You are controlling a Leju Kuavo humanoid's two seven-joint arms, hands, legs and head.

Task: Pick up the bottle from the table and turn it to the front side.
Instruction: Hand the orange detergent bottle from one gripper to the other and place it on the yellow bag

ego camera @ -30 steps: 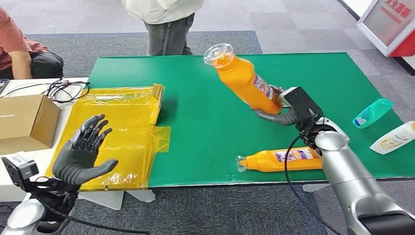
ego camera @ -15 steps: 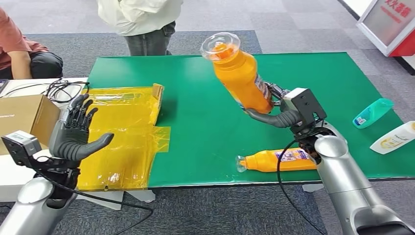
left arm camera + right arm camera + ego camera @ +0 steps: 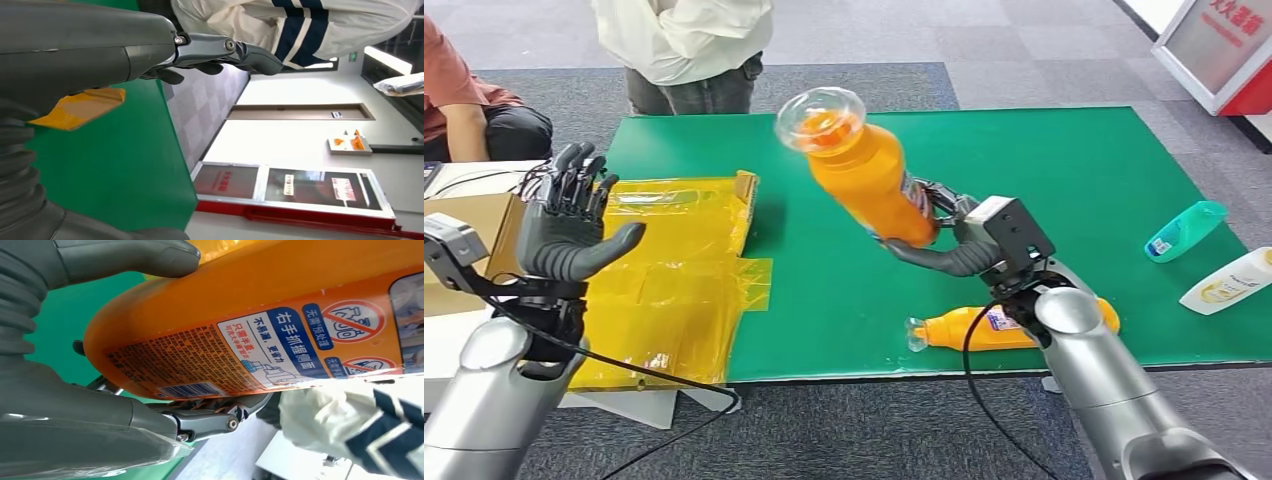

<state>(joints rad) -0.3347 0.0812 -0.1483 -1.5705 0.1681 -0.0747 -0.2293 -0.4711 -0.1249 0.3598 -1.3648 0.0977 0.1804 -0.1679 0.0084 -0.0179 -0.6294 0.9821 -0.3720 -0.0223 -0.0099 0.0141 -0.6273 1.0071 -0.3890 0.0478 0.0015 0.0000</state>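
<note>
My right hand (image 3: pixel 949 240) grips the lower end of a large orange bottle (image 3: pixel 864 170) and holds it above the green table (image 3: pixel 1044 150), tilted with its clear cap toward the far left. In the right wrist view the bottle's (image 3: pixel 260 330) back label with small print and a barcode faces the camera, and my thumb (image 3: pixel 125 257) presses its side. My left hand (image 3: pixel 564 230) is raised over the yellow sheet (image 3: pixel 674 280) at the table's left end, fingers spread and holding nothing.
A second orange bottle (image 3: pixel 999 325) lies on its side near the table's front edge, under my right arm. A teal bottle (image 3: pixel 1184 230) and a white bottle (image 3: pixel 1229 282) lie at the right edge. A cardboard box (image 3: pixel 464 215) sits far left. Two people (image 3: pixel 684 45) are beyond the table.
My right hand has carried the orange bottle leftward and toward me. My left hand has risen and moved further away from me. The standing person has shifted left.
</note>
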